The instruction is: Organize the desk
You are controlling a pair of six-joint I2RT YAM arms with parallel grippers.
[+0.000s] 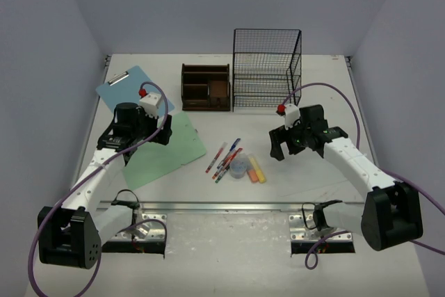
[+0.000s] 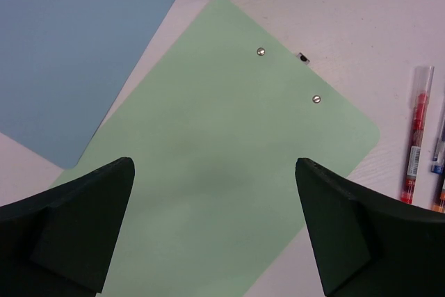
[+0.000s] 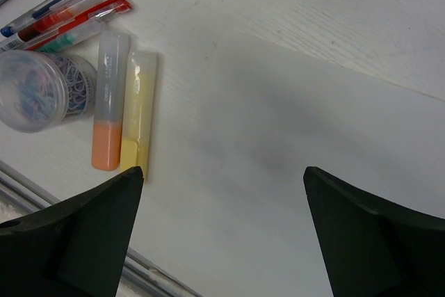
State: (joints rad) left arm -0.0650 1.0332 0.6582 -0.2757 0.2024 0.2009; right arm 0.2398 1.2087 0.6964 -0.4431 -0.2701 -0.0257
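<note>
White desk [image 1: 313,186] with pale grey walls round it, both arms bolted at the near edge. Along the back sits a brown wooden organizer [image 1: 206,87] split into compartments. Just to its right is a black wire rack [image 1: 266,67] with stacked tiers.

Mid-desk there's a little clear round tub [image 3: 42,88]. It looks like coloured paper clips inside, but it's blurry so don't quote me. An orange highlighter [image 3: 110,102] and a yellow highlighter [image 3: 139,113] lie side by side right next to the tub. A loose bunch of pens [image 1: 226,158] lies on its other side.

Left gripper [image 2: 214,165] hangs wide open over the green clipboard [image 1: 167,147], holding nothing. A blue clipboard [image 1: 128,88] lies just beside the green one. Right gripper [image 3: 224,172] is spread wide too, over bare desk near the highlighters, nothing in it.
</note>
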